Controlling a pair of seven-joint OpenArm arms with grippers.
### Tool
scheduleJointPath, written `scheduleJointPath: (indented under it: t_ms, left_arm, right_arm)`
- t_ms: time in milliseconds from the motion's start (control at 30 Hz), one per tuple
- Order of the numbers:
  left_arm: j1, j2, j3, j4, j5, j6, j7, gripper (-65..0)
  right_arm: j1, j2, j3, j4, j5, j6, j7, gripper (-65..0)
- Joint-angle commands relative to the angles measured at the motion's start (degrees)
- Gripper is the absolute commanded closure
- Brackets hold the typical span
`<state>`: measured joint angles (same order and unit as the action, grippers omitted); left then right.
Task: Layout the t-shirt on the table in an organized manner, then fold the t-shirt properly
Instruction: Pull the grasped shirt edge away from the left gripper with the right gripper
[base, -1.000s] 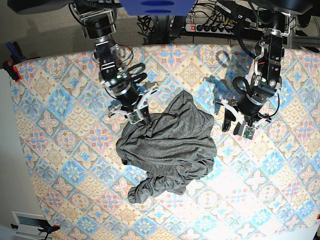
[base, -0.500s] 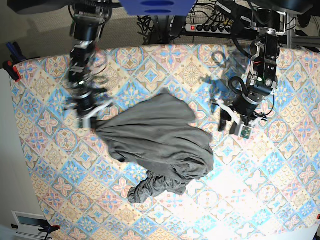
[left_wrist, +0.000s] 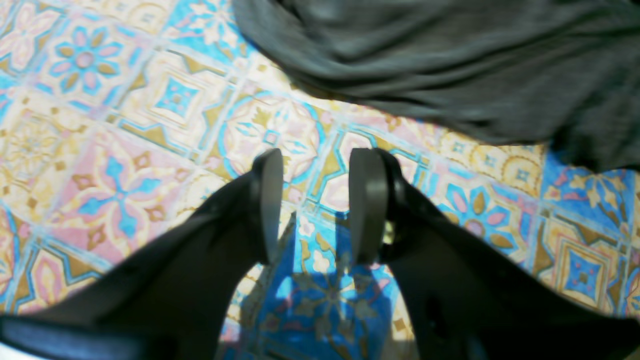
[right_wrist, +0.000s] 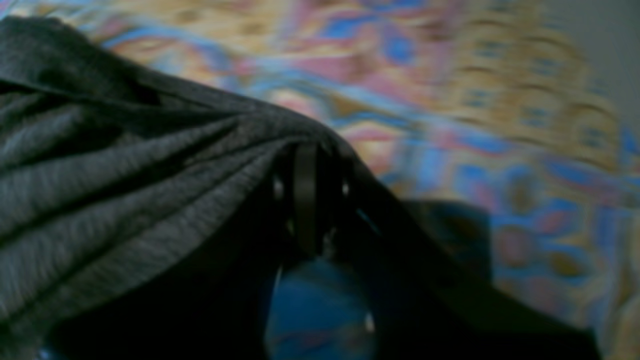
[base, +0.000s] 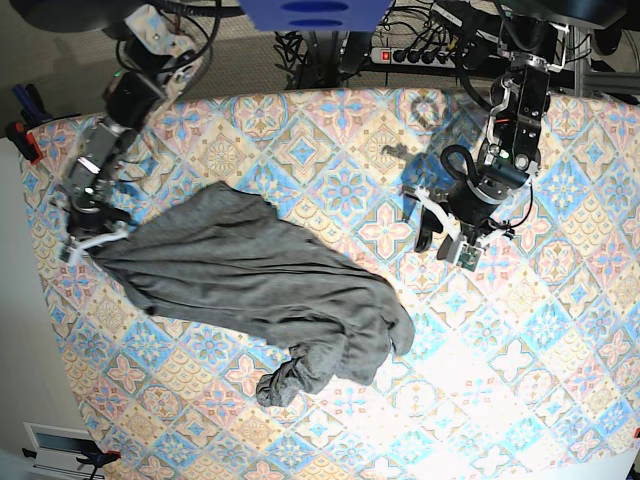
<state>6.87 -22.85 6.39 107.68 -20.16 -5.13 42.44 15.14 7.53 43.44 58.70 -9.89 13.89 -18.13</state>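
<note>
Pinching a bunched edge of the t-shirt at the desk's far-left side in the base view, your right end effector is clamped shut on the cloth. From there the shirt's long axis runs diagonally down toward the centre, ending in a crumpled wad. Your left end effector hovers parted and empty, well up and away from the shirt's free end.

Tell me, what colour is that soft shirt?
The soft knit t-shirt is dark heather grey, plain; the base view shows it best.
</note>
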Motion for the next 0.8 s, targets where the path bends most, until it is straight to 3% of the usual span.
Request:
scheduleJointPath:
  t_ms: [0,233,467,600,767]
  left_arm:
    - [-0.7,-0.3,0.1,1.0,-0.4,-0.2,-1.2,-20.5]
    - [-0.6,-0.2,0.1,1.0,-0.8,-0.2,-1.2,-20.5]
    - [0.8,-0.2,0.1,1.1,-0.7,-0.2,-1.2,-20.5]
    - [0.9,-0.2,0.1,1.1,-0.5,-0.2,-1.2,-20.5]
    - [0.8,-0.2,0.1,1.1,-0.7,-0.2,-1.2,-20.5]
  right_arm:
    - [3.1,1.7,0.1,-0.1,-0.1,-0.5,0.6,-0.5]
    - [7.3,5.9,2.8,-6.7,-0.1,-0.5,0.6,-2.1]
    - [7.0,6.2,3.0,-7.0,-0.1,-0.5,0.4,-24.1]
    - [6.7,6.2,3.0,2.9,0.1,-0.2,0.4,-25.3]
    - [-1.7,5.1,2.2,19.2,0.7,-0.1,0.4,-23.4]
